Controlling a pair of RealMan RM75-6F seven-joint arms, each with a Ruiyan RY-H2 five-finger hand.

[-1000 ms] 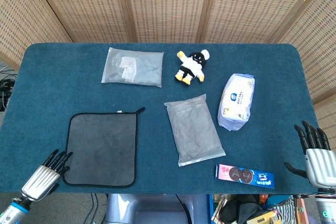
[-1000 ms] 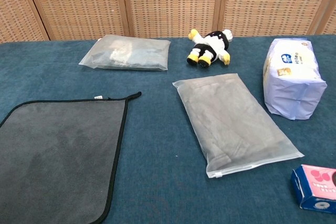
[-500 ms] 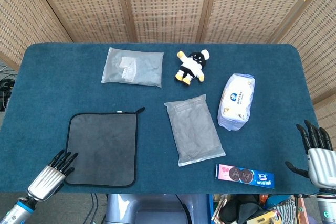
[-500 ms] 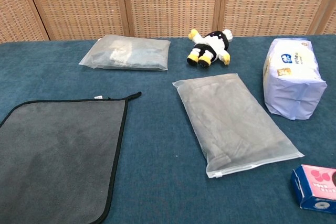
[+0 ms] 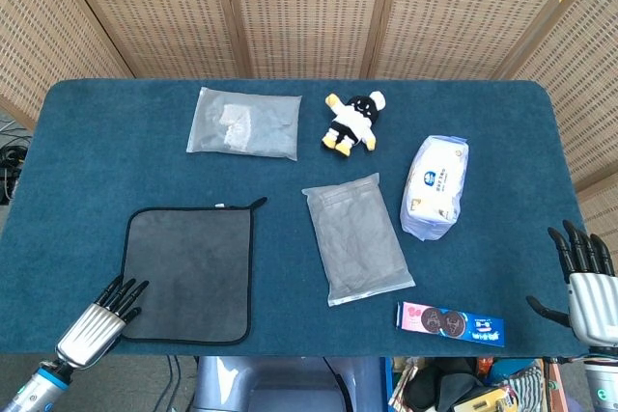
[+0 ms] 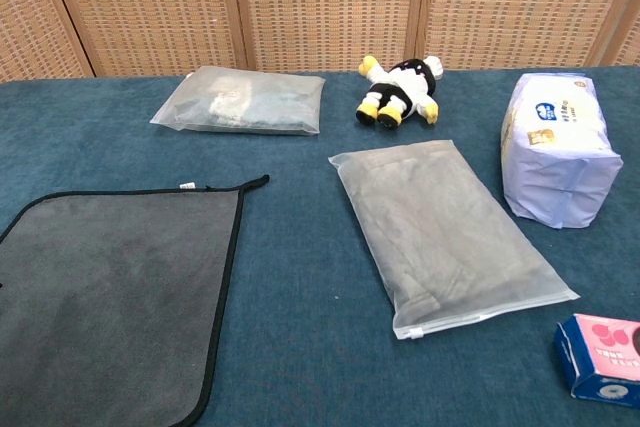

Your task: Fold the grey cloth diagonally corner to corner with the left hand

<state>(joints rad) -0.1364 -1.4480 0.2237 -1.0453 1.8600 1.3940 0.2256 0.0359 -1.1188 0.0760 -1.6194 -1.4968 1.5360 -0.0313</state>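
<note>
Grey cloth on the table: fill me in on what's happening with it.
The grey cloth lies flat and unfolded on the blue table. The left hand sits at its near left corner, fingers spread toward the edge, gripping nothing yet. The right hand rests open at the table's far right, away from everything.

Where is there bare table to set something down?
Bare: the table's left side above the cloth, and the far right corner beyond the wipes. Crowded: the middle, between bag, wipes, toy and cookie box.
</note>
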